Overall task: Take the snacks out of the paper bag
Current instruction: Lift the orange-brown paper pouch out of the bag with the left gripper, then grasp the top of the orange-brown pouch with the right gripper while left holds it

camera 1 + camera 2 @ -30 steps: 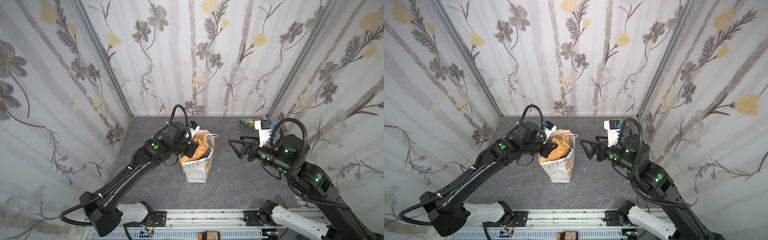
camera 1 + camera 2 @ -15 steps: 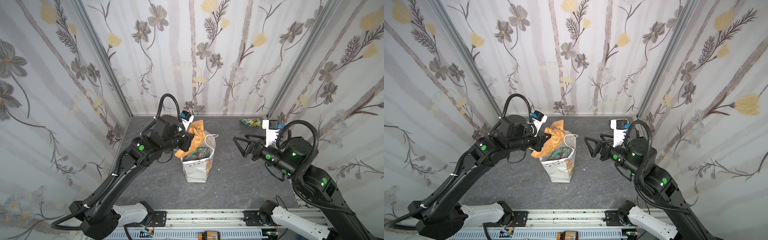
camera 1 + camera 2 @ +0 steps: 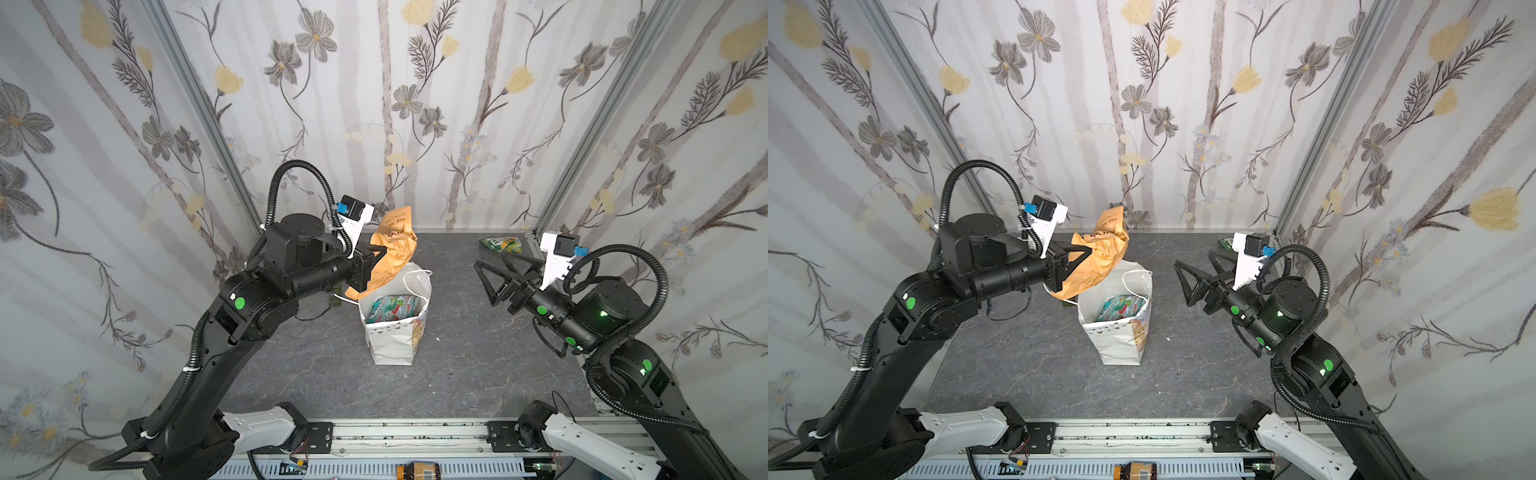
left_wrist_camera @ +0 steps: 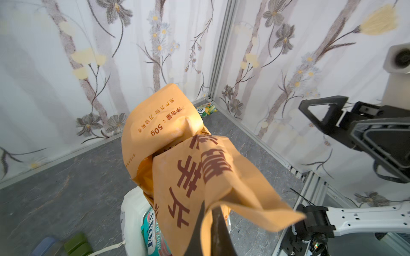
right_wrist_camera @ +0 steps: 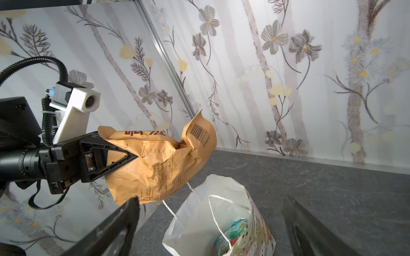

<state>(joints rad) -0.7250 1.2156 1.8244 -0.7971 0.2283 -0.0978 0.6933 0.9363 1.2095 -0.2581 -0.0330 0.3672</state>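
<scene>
Both top views look steeply down from high over the near edge toward the far wall (image 3: 395, 124), and both take in the whole table (image 3: 457, 374) and the bag (image 3: 1119, 340). The left wrist camera (image 5: 85, 104) rides close behind the left gripper (image 4: 210, 223), facing the far right corner (image 4: 210, 97) and the right gripper (image 4: 326, 120). The right wrist camera (image 4: 399, 58) faces left across the bag. Both wrist views share the pouch (image 5: 159, 164) and the bag's mouth.

My matte-black left arm (image 3: 199, 382) and right arm (image 3: 615, 303) carry green stickers (image 3: 239, 303), ribbed black hoses (image 3: 297, 163), white camera housings (image 3: 355, 214); white base links (image 3: 259, 426) at six o'clock.
</scene>
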